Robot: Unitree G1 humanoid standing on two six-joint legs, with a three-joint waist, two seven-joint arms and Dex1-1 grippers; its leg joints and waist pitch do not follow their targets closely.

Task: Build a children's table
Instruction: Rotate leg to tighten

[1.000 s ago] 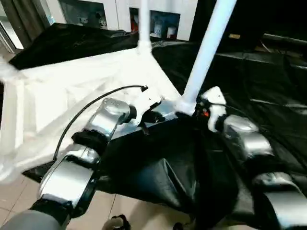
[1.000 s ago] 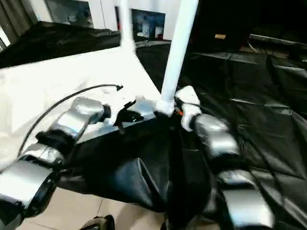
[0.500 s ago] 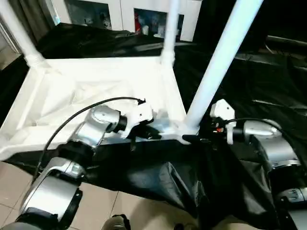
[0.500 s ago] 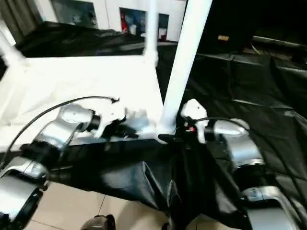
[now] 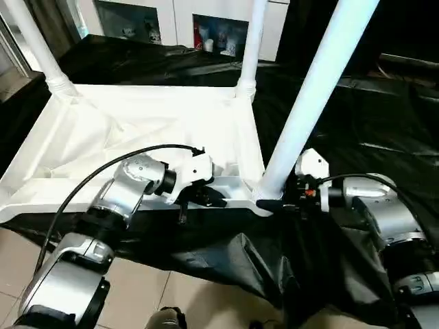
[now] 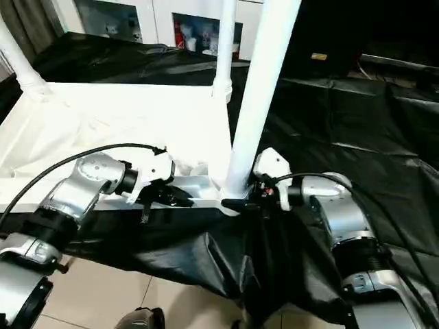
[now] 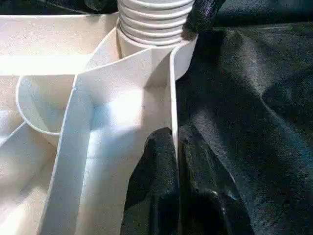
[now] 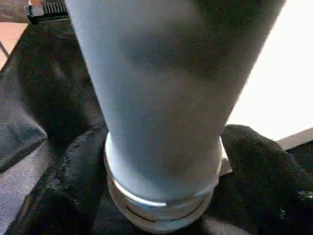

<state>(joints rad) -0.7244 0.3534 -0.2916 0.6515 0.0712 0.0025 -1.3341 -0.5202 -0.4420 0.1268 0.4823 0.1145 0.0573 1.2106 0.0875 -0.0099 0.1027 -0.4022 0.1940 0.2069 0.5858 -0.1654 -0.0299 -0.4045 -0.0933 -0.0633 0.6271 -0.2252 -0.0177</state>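
The children's table lies upside down on black cloth, its white top (image 5: 137, 130) showing the ribbed underside. Three white legs stand upright in corner sockets: the near right leg (image 5: 309, 103), a far right leg (image 5: 252, 41) and a far left leg (image 5: 34, 48). My left gripper (image 5: 206, 199) is shut on the top's near rim, and its black fingers (image 7: 151, 186) pinch the thin rim wall close to the near socket. My right gripper (image 5: 274, 203) hugs the base of the near right leg (image 8: 161, 98), one finger (image 8: 68, 186) pressed against each side of it.
Black cloth (image 5: 357, 116) covers the surface around the table top and hangs in folds over the front edge. Tiled floor (image 5: 137, 288) lies below the front. Cabinets (image 5: 219, 27) stand at the back behind the far legs.
The camera has tilted and steadied. My right gripper has turned at the near leg's base and its fingers have narrowed around it. The left gripper keeps its hold on the rim.
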